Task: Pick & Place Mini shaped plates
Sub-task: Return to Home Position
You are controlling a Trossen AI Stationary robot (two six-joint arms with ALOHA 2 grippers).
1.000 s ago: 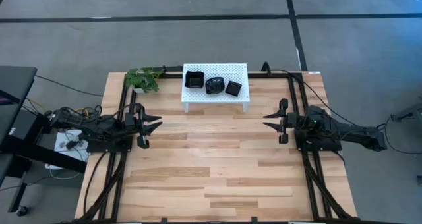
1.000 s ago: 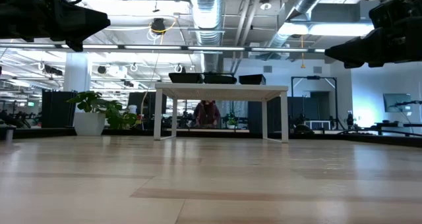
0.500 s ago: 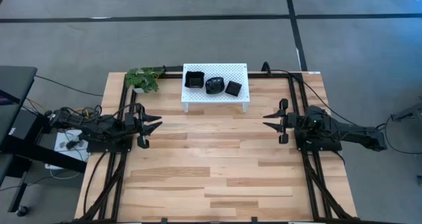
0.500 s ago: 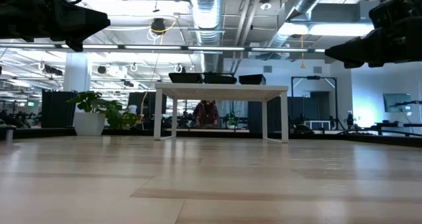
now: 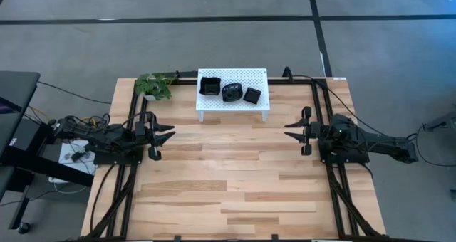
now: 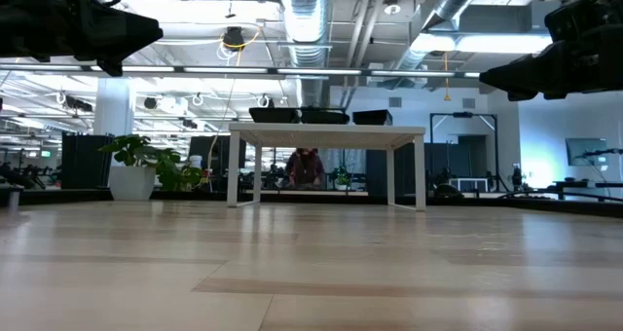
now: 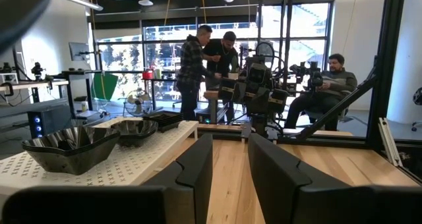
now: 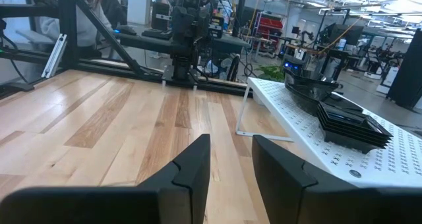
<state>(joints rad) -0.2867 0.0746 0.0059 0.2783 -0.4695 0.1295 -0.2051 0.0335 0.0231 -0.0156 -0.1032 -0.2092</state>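
Now my left hand [image 5: 165, 134] and right hand [image 5: 292, 131] hover parted, empty, at opposite counter [image 5: 228, 185] edges. Parked, I judge: the plates [image 5: 229, 91] sit on the rack [image 5: 260, 75].

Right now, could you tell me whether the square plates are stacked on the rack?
Stacked on the rack: the right wrist view shows square plates piled on its top.

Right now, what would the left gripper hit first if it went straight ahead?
The left gripper would likely meet the right gripper, facing it across the table; the white rack sits off that line.
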